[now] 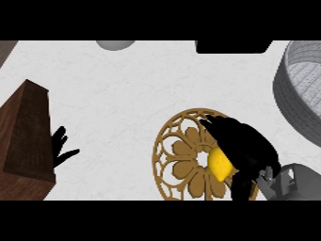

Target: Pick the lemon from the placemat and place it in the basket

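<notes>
The lemon (pixel 220 164) is being covered by the right robot hand (pixel 243 143), whose fingers are being held open above it; only its yellow left side is being shown, so its long axis cannot be told. The fruit is lying on the golden placemat (pixel 183 155), directly under this robot hand. The basket (pixel 308 99) is standing beyond and to the right of it, well apart. The left robot hand (pixel 60 147) is being rested with fingers apart, far to the left, beside a wooden block (pixel 20 141) on the bench (pixel 121 80).

A brown wooden block (pixel 20 141) stands at the counter's (pixel 121 84) left.
</notes>
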